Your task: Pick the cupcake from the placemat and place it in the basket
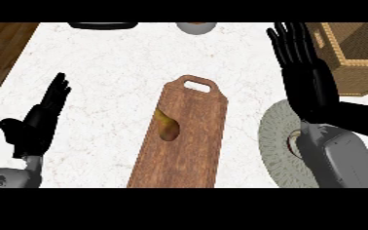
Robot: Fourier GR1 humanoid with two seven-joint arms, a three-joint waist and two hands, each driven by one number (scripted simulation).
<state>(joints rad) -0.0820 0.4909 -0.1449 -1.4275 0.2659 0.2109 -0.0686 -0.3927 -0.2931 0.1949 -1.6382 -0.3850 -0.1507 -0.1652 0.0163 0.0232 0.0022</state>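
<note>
Two robot hands spread, right robot hand (307, 80) above placemat (277, 141), basket (347, 53) beside, left robot hand (39, 122) resting.

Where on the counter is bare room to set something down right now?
Bare counter lies between the left hand and the cutting board, and between the board's handle and the right hand. It is crowded at the right: placemat, right forearm and basket sit close together.

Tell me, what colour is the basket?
Tan woven wicker basket, seen in the head view at the upper right.
</note>
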